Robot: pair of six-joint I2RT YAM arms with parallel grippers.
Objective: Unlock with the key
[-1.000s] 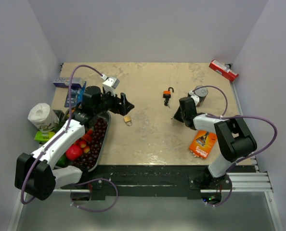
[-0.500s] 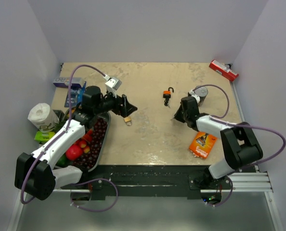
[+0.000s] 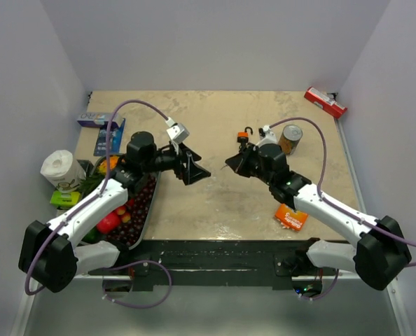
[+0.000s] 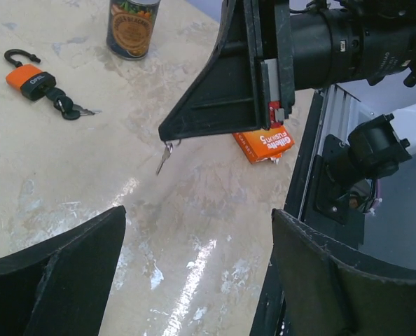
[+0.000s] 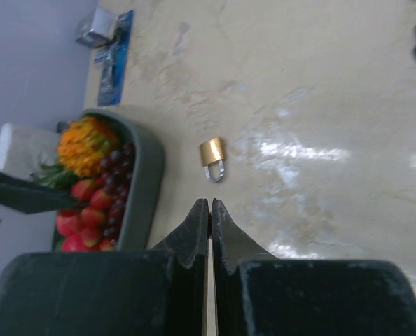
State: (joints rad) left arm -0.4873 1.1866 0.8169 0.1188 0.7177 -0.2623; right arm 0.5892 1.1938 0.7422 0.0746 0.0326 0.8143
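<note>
Two robot arms are seen from above, meeting over the middle of a beige table [image 3: 215, 203]. The right end effector [image 3: 229, 164] has been swung in from the right side of the frame to just right of centre. The left end effector [image 3: 199, 170], which was over a padlock a moment ago, has been turned to face it. The two now point at each other with a small gap between.

In the left wrist view the right end effector is shown in the upper middle with its fingers pressed together. The key [image 4: 164, 158] is pinched at their tip, its thin metal blade hanging down above the table, its head hidden in the grip. The left end effector's own fingers [image 4: 68, 266] are spread wide at the lower corners of that frame, with nothing between them.

In the right wrist view a small brass padlock [image 5: 213, 155] is seen lying flat on the table near the centre, just right of a grey tray [image 5: 152, 168] of fruit. It is touched by neither arm. An orange padlock [image 4: 29, 79] lies at the upper left of the left wrist view, well apart from the key.

The change is judged to mean that the key is in hand and being brought in — but the brass padlock is not steadied, and insertion has not begun.
</note>
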